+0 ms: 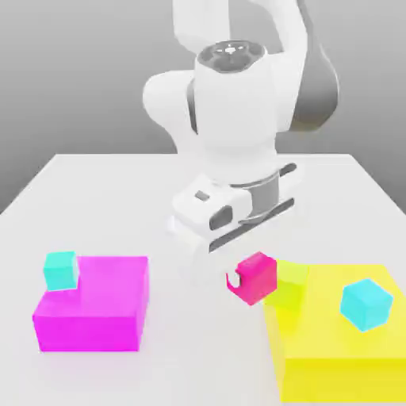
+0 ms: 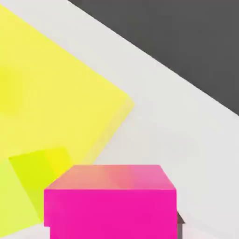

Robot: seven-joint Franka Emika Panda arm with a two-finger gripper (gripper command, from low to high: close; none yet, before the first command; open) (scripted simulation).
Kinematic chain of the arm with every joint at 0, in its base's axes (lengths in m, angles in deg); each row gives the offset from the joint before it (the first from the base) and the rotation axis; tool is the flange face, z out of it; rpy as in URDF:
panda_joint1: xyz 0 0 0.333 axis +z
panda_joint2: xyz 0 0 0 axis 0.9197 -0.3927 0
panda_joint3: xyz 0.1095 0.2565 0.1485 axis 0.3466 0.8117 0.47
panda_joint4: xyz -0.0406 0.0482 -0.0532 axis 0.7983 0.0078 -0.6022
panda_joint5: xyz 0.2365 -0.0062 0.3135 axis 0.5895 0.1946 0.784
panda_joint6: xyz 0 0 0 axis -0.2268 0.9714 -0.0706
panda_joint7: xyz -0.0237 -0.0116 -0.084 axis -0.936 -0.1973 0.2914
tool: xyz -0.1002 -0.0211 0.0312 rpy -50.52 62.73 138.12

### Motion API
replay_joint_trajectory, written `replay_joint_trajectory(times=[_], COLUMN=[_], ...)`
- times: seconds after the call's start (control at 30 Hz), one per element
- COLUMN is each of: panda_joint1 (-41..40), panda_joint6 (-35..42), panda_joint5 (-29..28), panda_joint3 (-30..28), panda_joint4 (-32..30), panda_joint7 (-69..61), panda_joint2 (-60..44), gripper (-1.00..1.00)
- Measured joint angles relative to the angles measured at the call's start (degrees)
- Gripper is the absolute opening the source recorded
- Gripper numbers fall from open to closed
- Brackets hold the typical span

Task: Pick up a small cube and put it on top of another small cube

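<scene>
We see the gripper (image 1: 242, 279) clamped on the small magenta-pink cube (image 1: 255, 277), holding it clear of the white table (image 1: 95, 198), just beside the near corner of the big yellow block (image 1: 341, 341). A small yellow-green cube (image 1: 287, 287) sits on that block's corner, right next to the held cube (they look close to touching). A cyan cube (image 1: 366, 304) rests farther along the yellow block.

A simulated robot test scene, this: a bare white worktop (image 1: 95, 198) against a flat grey backdrop, one white arm (image 1: 238, 119) rising behind it, and flat-coloured blocks, a large magenta block (image 1: 95, 309) and a yellow block (image 1: 341, 349), rendered without texture
</scene>
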Motion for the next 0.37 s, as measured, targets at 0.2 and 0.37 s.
replay_joint_trajectory(times=[0.2,0.37], panda_joint1=[1.9,1.9], panda_joint6=[-2.6,-8.9], panda_joint5=[-5.4,-5.7], panda_joint3=[6.4,6.6], panda_joint4=[-5.7,-7.5], panda_joint7=[5.9,6.1], panda_joint2=[4.8,0.2], gripper=[-1.0,1.0])
